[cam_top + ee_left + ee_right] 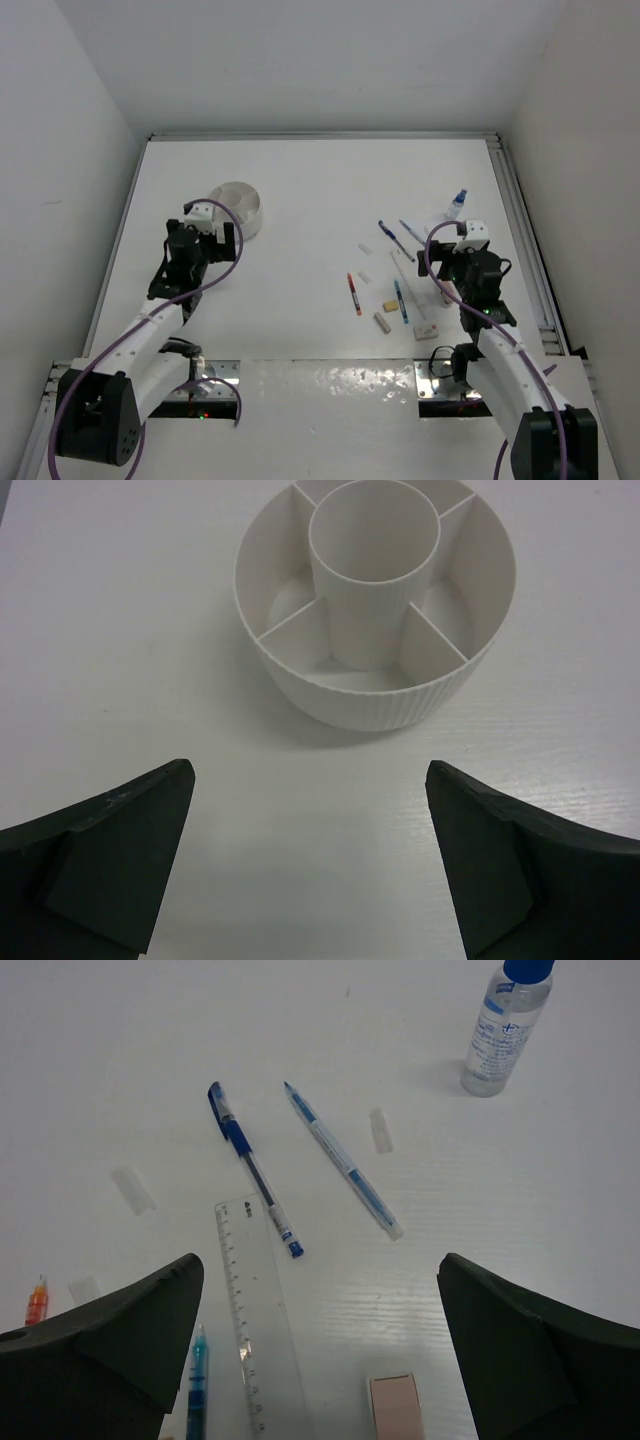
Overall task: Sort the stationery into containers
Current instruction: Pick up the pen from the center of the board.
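Both pincers are seen fully released, with nothing gripped between the jaws. The left pincer is held just on the near side of the tub, apart from its ribbed wall and pointed towards it. The right pincer is held well to the right of the tub, above the scattered stationery.

The tub is divided into a central cylinder and wedge-shaped compartments around it. As far as can be seen from the left wrist view, every compartment is bare, so nothing is judged to have been sorted yet.

All the stationery is spread over the tabletop, well to the right of the tub. Farthest from the tub, the blue-capped bottle is stood upright. Nearer the tub, a thin blue pen and a blue-capped pen are laid side by side, apart from each other. The clear ruler is laid beside the tip of the blue-capped pen, and a teal pen is partly hidden by a finger of the right pincer. A pink eraser is seen at the bottom of the right wrist view. Closest to the tub, the red-orange pen is laid alone, with a tan eraser and a white eraser beyond it. A few small pale pieces are scattered among the pens; what they are cannot be told.

The whole task is therefore judged to remain: each item has to be picked up and carried across to the tub.
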Controlling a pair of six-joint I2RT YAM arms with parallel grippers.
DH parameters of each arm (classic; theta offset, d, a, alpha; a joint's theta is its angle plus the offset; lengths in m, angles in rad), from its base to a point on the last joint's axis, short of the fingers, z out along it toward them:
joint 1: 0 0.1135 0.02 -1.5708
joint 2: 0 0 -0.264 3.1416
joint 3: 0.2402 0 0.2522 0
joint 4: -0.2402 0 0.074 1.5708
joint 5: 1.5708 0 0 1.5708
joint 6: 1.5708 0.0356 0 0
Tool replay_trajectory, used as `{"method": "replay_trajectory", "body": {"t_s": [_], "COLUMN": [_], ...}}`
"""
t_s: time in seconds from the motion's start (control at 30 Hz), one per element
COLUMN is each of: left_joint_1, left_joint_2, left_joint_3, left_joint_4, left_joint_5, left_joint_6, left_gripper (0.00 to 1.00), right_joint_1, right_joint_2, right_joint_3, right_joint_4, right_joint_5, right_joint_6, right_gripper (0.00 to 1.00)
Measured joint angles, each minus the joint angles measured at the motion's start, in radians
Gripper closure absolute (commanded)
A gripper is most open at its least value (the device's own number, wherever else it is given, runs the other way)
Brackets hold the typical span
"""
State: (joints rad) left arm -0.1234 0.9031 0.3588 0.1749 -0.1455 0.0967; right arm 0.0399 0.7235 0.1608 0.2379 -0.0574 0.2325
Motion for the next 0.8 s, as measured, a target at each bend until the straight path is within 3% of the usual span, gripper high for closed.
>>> {"method": "replay_trajectory", "body": {"t_s": [0.23, 0.5, 0.53, 0.6, 0.67, 0.7, 0.8], "left_joint_1": [0.000, 0.001, 0.001, 0.000, -0.014, -0.029, -0.115], "left_joint_2": [0.000, 0.029, 0.039, 0.074, 0.116, 0.139, 0.272], "left_joint_3": [0.013, 0.218, 0.254, 0.348, 0.440, 0.485, 0.668], "left_joint_4": [-0.047, -0.252, -0.275, -0.352, -0.429, -0.465, -0.626], "left_joint_5": [0.006, 0.139, 0.175, 0.272, 0.361, 0.389, 0.432], "left_joint_6": [0.058, 0.223, 0.241, 0.307, 0.371, 0.398, 0.478], "left_gripper": [0.00, 0.00, 0.00, 0.00, 0.01, 0.08, 0.31], "right_joint_1": [0.000, 0.000, 0.000, 0.000, 0.000, 0.000, 0.000], "right_joint_2": [0.000, -0.003, -0.004, 0.000, 0.023, 0.047, 0.129], "right_joint_3": [0.000, 0.123, 0.154, 0.210, 0.275, 0.312, 0.423], "right_joint_4": [-0.002, -0.150, -0.158, -0.173, -0.217, -0.244, -0.338], "right_joint_5": [0.005, 0.134, 0.139, 0.139, 0.137, 0.137, 0.150], "right_joint_6": [0.000, 0.108, 0.111, 0.102, 0.089, 0.083, 0.071], "right_gripper": [0.01, 0.01, 0.04, 0.18, 0.22, 0.27, 0.25]}}
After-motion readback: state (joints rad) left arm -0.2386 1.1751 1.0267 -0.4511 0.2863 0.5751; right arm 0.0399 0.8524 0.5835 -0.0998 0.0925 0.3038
